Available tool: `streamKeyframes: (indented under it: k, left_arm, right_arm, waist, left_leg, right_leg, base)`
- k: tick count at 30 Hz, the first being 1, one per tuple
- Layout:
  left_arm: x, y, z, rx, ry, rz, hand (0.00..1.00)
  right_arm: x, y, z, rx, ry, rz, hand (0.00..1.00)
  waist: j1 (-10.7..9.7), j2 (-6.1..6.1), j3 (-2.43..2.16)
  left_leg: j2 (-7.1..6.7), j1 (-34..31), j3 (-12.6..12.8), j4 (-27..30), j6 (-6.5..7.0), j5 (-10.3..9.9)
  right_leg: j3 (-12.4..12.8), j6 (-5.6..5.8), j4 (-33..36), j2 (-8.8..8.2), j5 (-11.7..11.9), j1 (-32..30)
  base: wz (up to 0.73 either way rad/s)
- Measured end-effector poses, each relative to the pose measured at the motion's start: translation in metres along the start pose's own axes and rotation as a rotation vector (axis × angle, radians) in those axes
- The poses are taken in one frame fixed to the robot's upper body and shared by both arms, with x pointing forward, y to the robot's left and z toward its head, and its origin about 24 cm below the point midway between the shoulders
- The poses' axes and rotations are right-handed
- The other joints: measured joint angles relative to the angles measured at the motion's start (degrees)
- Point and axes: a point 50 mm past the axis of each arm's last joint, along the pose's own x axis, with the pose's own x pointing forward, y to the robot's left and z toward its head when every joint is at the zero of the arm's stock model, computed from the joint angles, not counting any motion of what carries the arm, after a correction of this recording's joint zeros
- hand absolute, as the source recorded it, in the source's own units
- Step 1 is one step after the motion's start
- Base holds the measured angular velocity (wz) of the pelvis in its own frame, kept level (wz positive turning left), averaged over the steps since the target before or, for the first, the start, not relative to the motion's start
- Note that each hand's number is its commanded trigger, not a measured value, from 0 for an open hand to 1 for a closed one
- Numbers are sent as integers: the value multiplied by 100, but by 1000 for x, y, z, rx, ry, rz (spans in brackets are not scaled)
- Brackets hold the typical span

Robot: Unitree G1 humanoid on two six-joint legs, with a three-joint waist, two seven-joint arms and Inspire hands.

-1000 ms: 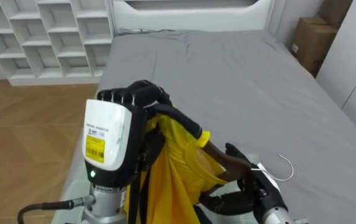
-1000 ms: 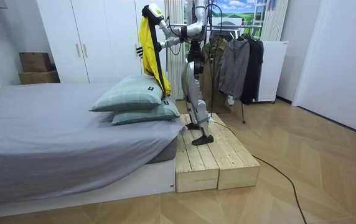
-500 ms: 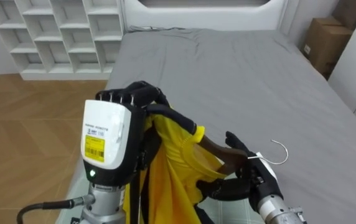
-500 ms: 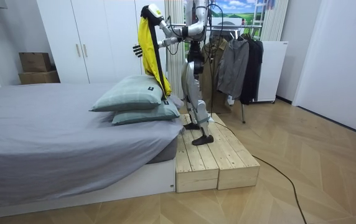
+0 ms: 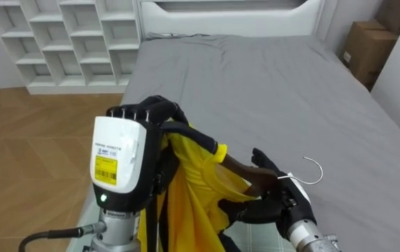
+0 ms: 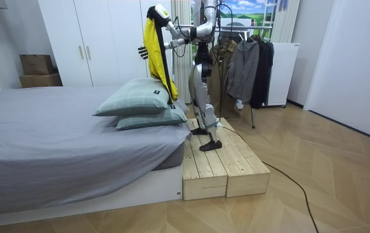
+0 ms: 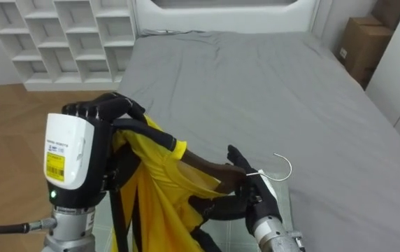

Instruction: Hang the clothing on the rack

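Note:
My left hand is raised in front of me, its fingers curled over the black-striped shoulder of a yellow garment that hangs down from it. My right hand is just right of the cloth, open at a hanger. The hanger's white wire hook sticks up beside the hand, and its other end reaches into the garment's opening. In the room view I stand on a wooden platform at the bed's end, holding the yellow garment high.
A grey bed lies below and ahead, with white cube shelves to its left and a cardboard box to its right. In the room view two pillows lie on the bed, and a rack of dark clothes stands behind me.
My right hand with the hanger has moved a little up and left, closer into the garment. The eye view itself has shifted slightly. The left hand holds as before.

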Motion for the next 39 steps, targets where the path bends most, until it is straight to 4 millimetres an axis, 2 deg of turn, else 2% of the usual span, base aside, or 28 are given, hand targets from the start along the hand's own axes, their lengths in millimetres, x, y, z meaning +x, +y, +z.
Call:
streamKeyframes:
  k: [16,22,24,26,29,34,39]
  left_arm:
    - [-2,0,-1,3,7,-6,100]
    - [-8,-5,-4,-3,5,-46,100]
    - [-12,-8,-7,4,12,-75,100]
    - [-15,-10,-7,5,10,-103,100]
    - [-17,-12,-6,2,7,-125,100]
    - [-18,-13,-7,-1,6,-129,100]
    - [-20,-13,-8,3,10,-140,100]
  right_arm:
    - [0,-1,0,8,0,-2,100]
    - [-1,-4,-7,5,32,-4,100]
    - [-3,-6,-13,6,58,-11,100]
    - [-4,-7,-20,19,85,-13,100]
    - [-6,-7,-27,34,116,-9,100]
    - [-7,-8,-27,28,117,-10,100]
    - [-8,-12,-27,24,118,-19,100]
  waist:
    - [-8,4,3]
    - [-17,-46,36]
    - [-28,-87,61]
    - [-29,-108,66]
    - [-56,-119,62]
    - [-174,-153,40]
    - [-228,-252,-22]
  left_leg:
    - [-1,10,0,-5,0,0]
    - [-3,13,0,-25,0,0]
    - [-4,7,0,-27,0,0]
    - [-7,2,0,-27,0,0]
    - [-12,-12,-1,-27,0,0]
    - [-18,-57,-63,-19,1,1]
    - [-16,-5,-93,-29,1,1]
  right_leg:
    - [0,0,0,-4,0,-19]
    - [-5,1,-6,-4,-1,-20]
    - [-17,3,-13,-4,-2,-22]
    - [-18,4,-22,-4,-2,-21]
    - [-16,7,-41,-6,-4,-29]
    - [-44,13,-80,-5,-6,-30]
    - [-7,14,-89,4,-6,2]
  base:
    - [0]
    - [0]
    - [0]
    - [0]
    - [0]
    - [2]
    - [-3]
